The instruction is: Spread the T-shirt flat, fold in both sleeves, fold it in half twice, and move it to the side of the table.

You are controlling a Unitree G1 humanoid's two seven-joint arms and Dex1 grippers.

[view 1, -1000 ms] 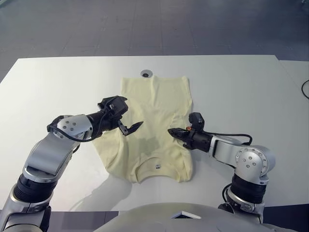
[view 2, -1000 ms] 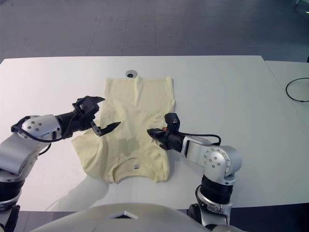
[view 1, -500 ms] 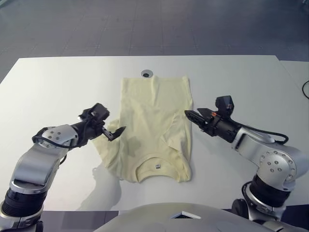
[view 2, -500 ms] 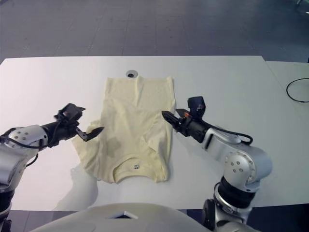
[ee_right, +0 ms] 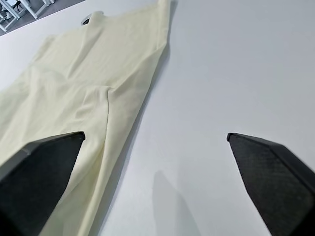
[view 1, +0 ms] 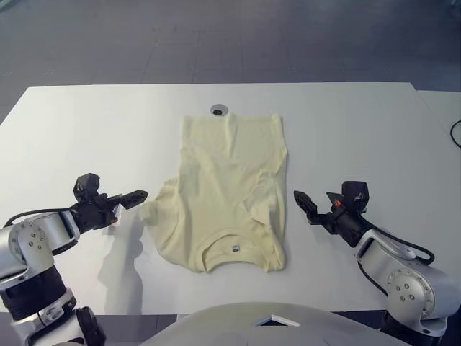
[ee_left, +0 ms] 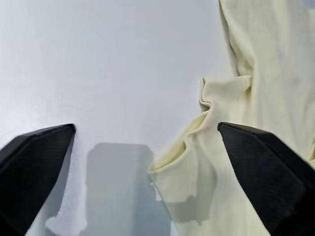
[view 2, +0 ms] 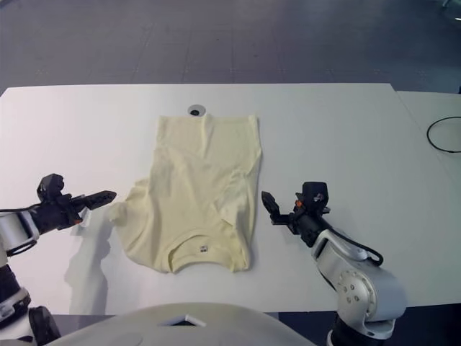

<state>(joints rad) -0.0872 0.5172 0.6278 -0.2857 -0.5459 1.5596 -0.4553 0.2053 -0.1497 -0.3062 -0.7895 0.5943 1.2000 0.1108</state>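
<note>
The pale yellow T-shirt (view 1: 229,191) lies lengthwise in the middle of the white table (view 1: 360,130), collar (view 1: 234,249) towards me and hem at the far end. Its right sleeve (view 1: 263,194) is folded onto the body. The left sleeve (view 1: 155,210) is rumpled and bulges out past the shirt's edge. My left gripper (view 1: 130,203) hovers open just left of that sleeve; in the left wrist view (ee_left: 146,126) the crumpled sleeve (ee_left: 211,123) lies ahead of its spread fingers. My right gripper (view 1: 314,199) is open over bare table right of the shirt, whose right edge (ee_right: 123,98) runs along the right wrist view.
A small round grommet (view 1: 218,109) sits in the tabletop just beyond the hem. A black cable loop (view 2: 443,133) lies off the table's right end. Bare tabletop lies on both sides of the shirt.
Both grippers have drawn back from over the shirt's middle, outward and towards me, to either side of it. The shirt stays put with only its right sleeve laid inward.
</note>
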